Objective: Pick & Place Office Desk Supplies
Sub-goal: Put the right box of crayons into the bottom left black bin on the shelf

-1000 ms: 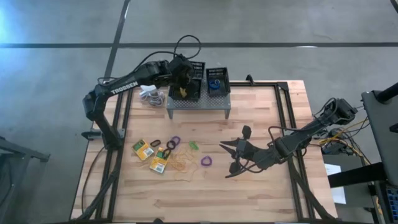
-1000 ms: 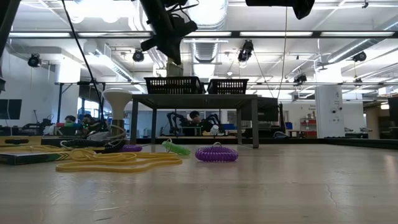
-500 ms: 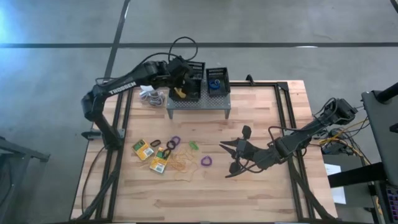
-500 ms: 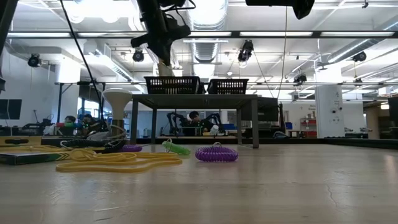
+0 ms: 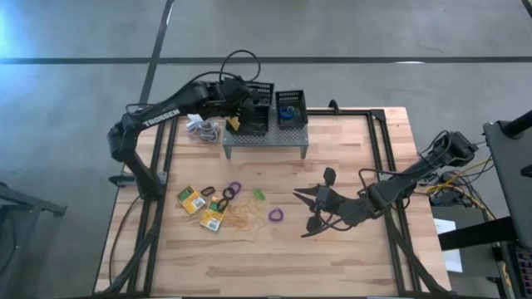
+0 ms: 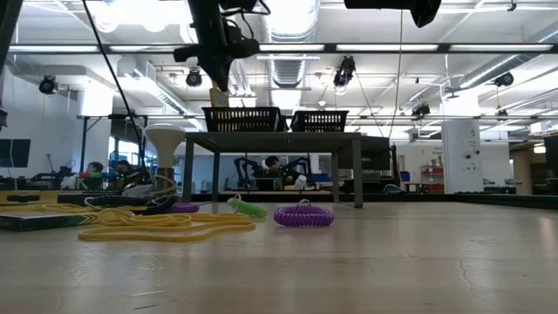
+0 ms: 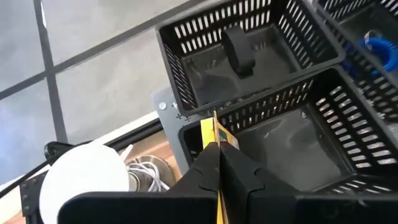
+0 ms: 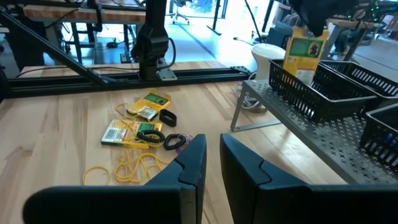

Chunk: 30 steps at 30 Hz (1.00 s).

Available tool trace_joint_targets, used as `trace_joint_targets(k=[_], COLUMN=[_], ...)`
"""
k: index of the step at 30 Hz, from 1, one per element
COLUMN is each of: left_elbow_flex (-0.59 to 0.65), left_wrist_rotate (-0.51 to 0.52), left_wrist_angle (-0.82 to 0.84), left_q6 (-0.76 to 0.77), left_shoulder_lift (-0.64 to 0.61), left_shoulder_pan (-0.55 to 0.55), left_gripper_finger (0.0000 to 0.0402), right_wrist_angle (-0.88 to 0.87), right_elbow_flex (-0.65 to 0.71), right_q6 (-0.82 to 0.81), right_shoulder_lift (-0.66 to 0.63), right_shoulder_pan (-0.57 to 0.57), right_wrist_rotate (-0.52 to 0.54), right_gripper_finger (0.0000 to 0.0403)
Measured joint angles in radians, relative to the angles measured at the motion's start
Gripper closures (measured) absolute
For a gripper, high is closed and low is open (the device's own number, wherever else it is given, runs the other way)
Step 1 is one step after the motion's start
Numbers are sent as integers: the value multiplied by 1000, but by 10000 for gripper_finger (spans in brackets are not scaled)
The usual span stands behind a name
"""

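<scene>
The left gripper (image 7: 214,163) has its two dark fingers clenched on a small flat yellow-and-green cardboard box (image 7: 216,133), held on edge so that only its thin yellow side shows between them in the left wrist view. The box's long axis runs straight out from the fingertips. It sits at the near rim of a black wire-mesh tray (image 7: 292,140), whose open, bare floor lies just beyond and below the box. That is the relation the placement turns on: the box is already over the tray and only needs to go down. This arm is plainly the nearer one; in the high view it reaches to the upper middle of the frame.

Beyond the first tray stands a second black mesh tray (image 7: 249,43) with a dark, matte ring (image 7: 239,50) lying in it. At the far right edge, a glossy blue ring (image 7: 380,48) shows in another tray. All the trays rest on a grey perforated metal stand (image 5: 266,139).

Lower left of centre in the high view, more flat boxes (image 5: 190,198), tan rubber bands (image 5: 243,219) and a ribbed purple ring (image 5: 274,216) lie loose on the pale wooden table (image 5: 349,257).

The right gripper (image 5: 309,199) waits low over the table at right of centre, its fingers shut and holding nothing.
</scene>
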<state>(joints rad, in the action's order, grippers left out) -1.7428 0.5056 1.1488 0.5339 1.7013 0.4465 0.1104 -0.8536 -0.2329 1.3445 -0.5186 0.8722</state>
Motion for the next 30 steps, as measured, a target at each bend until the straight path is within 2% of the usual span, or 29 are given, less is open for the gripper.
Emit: trace_joint_targets(k=[5,10,14,25,30], left_elbow_flex=[0,0,1,90,110], left_wrist_rotate=[-1,-75,-86,-87,-87], left_wrist_angle=[-10,-68,-123,-307,-383], left_q6=[17,17,-4,-40,-48], left_shoulder_lift=[31,40,43,45,47], left_shoulder_pan=[0,-12,-30,-34,-31], left_gripper_finger=[396,396,392,313,290], right_wrist_angle=[0,0,-1,-1,0], right_elbow_flex=[0,3,7,8,8], right_q6=[0,0,-1,-3,-3], right_shoulder_lift=[0,0,0,0,0], right_shoulder_pan=[0,0,0,0,0], right_wrist_rotate=[0,0,0,0,0], right_gripper_finger=[360,360,360,360,360])
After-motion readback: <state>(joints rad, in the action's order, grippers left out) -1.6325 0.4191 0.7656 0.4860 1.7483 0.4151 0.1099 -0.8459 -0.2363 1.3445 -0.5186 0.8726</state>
